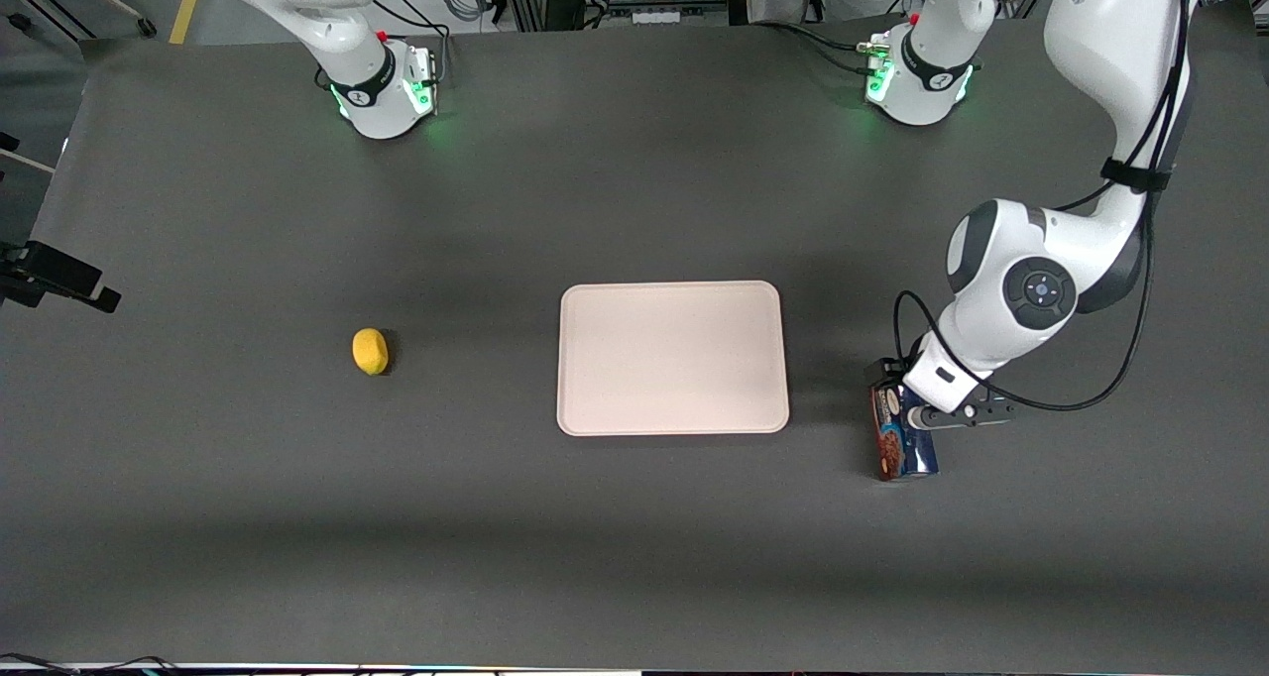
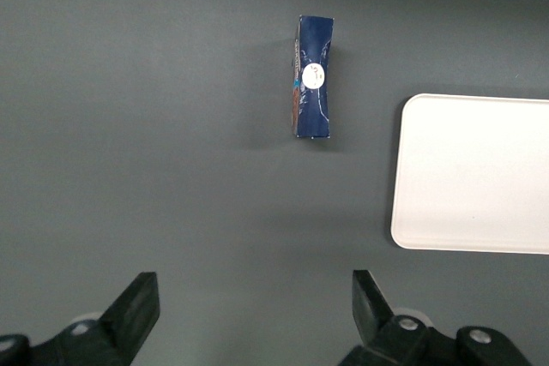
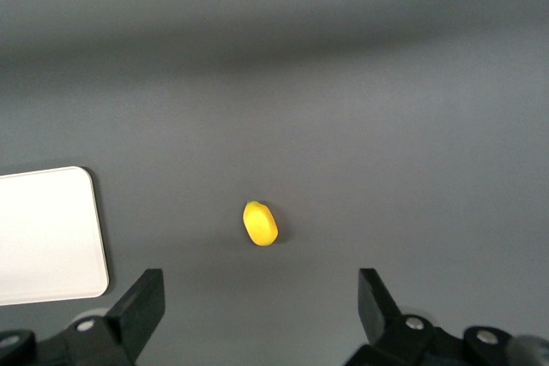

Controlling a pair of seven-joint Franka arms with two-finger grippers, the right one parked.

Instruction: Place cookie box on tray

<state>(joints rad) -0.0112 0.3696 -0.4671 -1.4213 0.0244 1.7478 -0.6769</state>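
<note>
the gripper's fingers (image 2: 137, 306) are spread wide with nothing between them, their dark tips apart over bare table (image 2: 154, 143). the gripper (image 1: 927, 413) hangs above the cookie box (image 1: 895, 436), pointing down, at the working arm's end of the table. the left arm (image 1: 1031, 289) comes down from its base in a bent elbow, white rounded shells with black cables looped beside the wrist.

the cookie box is a small elongated carton, dark blue with brown cookie pictures and a white oval mark on one face; it lies on the table just beside the tray's short edge, apart from it and not on it. part of it is hidden under the wrist in the front view.

the tray (image 1: 768, 359) is a large flat pale pinkish-white rectangle with rounded corners and a low raised rim, smooth and matte, holding nothing. it sits near the middle of the table.

toward the parked arm's end lies a small yellow lemon-like object (image 1: 370, 350), rounded and smooth, well apart from the tray. the table is covered in a dark grey matte sheet.
</note>
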